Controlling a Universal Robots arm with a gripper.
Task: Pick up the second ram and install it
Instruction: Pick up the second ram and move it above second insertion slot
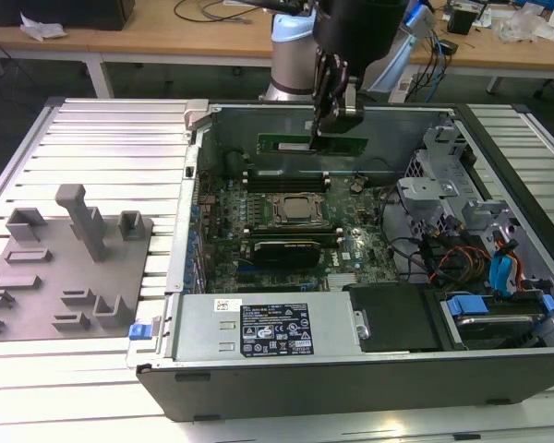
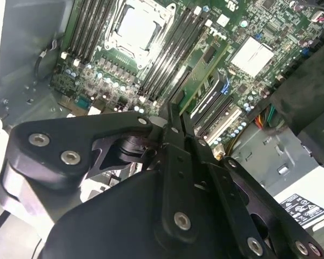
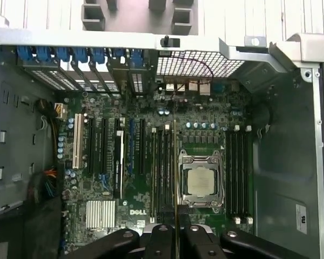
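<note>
The claw point(image 1: 325, 131) is pinching the second ram point(image 1: 286, 144) between its slim black metal fingers, closed tight on the stick's upper edge near the middle. The thin, flat green strip is hanging level and on edge beneath it, with a length reaching out to either side. In the first wrist view the claw point(image 3: 176, 233) is showing as bolted black links meeting over the second ram point(image 3: 175, 162). There the stick is appearing edge-on as a hairline, running parallel to the long black memory slots point(image 3: 163, 172). It is lying over the bank just beside the CPU socket point(image 3: 201, 181), a square steel frame around a dull silver lid. In the exterior view the stick is floating in front of the case's plain gray sheet-metal far wall point(image 1: 397, 125), raised off the green, component-studded motherboard point(image 1: 351, 254). The case is lying open on top, leaving free air around the arm. Its bay is being hemmed in by the boxy gray power supply point(image 1: 332, 323) along the near edge. A perforated metal drive cage point(image 1: 434, 198) with tangled cables point(image 1: 452, 258) is closing it off on the exterior view's right. On the exterior view's left, well apart, a matte gray plastic tray point(image 1: 37, 305) of blocky holders is sitting on the ribbed aluminium table point(image 1: 120, 129).
</note>
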